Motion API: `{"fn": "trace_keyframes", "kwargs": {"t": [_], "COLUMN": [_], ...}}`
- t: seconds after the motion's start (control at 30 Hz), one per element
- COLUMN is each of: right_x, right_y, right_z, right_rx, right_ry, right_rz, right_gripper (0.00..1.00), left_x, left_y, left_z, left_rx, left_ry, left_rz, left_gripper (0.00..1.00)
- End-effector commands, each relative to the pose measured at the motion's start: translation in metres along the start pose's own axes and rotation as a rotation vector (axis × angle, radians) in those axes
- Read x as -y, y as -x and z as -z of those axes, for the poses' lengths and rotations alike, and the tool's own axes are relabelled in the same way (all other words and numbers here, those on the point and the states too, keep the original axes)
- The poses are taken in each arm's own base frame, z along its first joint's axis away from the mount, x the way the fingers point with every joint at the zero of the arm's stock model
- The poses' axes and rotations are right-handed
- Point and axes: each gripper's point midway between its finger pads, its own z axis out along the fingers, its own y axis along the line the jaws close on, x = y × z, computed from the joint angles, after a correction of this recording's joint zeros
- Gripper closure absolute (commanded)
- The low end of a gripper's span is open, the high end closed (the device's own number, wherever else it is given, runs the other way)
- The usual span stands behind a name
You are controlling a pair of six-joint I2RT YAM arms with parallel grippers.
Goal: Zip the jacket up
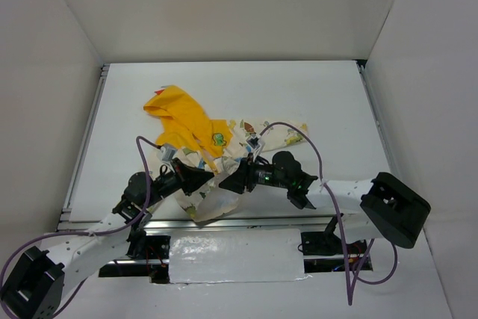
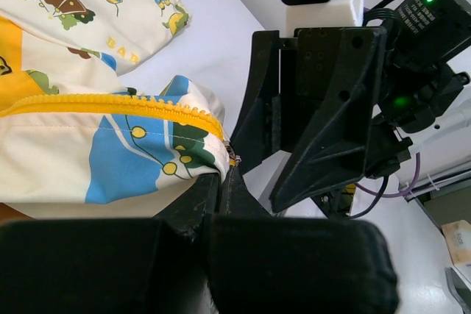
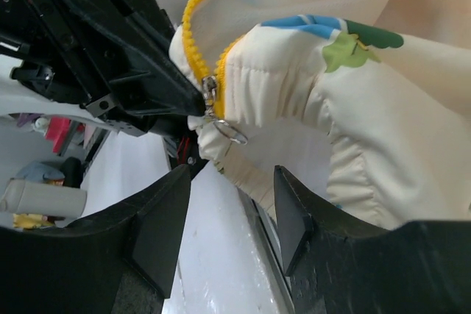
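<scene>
The jacket lies crumpled mid-table, its yellow hood toward the back and the cream printed body toward me. My left gripper is shut on the jacket's bottom corner, right at the lower end of the yellow zipper. In the right wrist view the metal slider sits low on the zipper teeth and its ring pull hangs below it. My right gripper is open just under that pull, touching nothing. It faces the left gripper closely.
White enclosure walls stand on three sides of the white table. A shiny taped strip covers the near edge between the arm bases. Purple cables loop over both arms. The right gripper's black body takes up the right part of the left wrist view.
</scene>
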Motion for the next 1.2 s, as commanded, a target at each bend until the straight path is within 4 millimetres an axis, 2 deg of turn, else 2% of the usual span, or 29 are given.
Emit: {"fn": "trace_keyframes", "kwargs": {"t": [0.0,0.2,0.37,0.43,0.47,0.53,0.7,0.73,0.9,1.03,1.17], "right_x": [-0.017,-0.016,-0.021,-0.022,-0.02,-0.02,-0.018,-0.019,-0.026,-0.032,-0.02], "right_y": [0.032,0.037,0.042,0.041,0.039,0.036,0.032,0.032,0.031,0.027,0.021], "right_z": [-0.011,-0.019,-0.021,-0.022,-0.021,-0.02,-0.018,-0.017,-0.016,-0.015,-0.013], "right_rx": [0.112,0.122,0.142,0.136,0.134,0.128,0.127,0.126,0.111,0.092,0.067], "right_ry": [0.054,0.054,0.081,0.087,0.087,0.087,0.083,0.088,0.091,0.065,-0.029], "right_rz": [0.066,0.073,0.063,0.051,0.046,0.034,0.004,-0.005,-0.062,-0.113,-0.194], "right_gripper": [0.44,0.44,0.49,0.54,0.62,0.71,0.73,0.8,0.98,1.0,1.0], "left_x": [0.028,0.028,0.027,0.026,0.026,0.025,0.024,0.024,0.022,0.02,0.02], "left_y": [0.029,0.028,0.026,0.025,0.025,0.026,0.027,0.027,0.025,0.025,0.026], "left_z": [-0.005,-0.005,-0.006,-0.005,-0.005,-0.005,-0.004,-0.004,-0.004,-0.003,-0.002], "left_rx": [0.074,0.072,0.071,0.07,0.07,0.072,0.08,0.08,0.075,0.078,0.083], "left_ry": [-0.097,-0.106,-0.106,-0.104,-0.101,-0.095,-0.088,-0.088,-0.083,-0.073,-0.07], "left_rz": [-0.046,-0.039,-0.032,-0.031,-0.031,-0.034,-0.037,-0.037,-0.038,-0.044,-0.05], "left_gripper": [1.0,1.0,1.0,1.0,1.0,1.0,1.0,1.0,1.0,1.0,1.0]}}
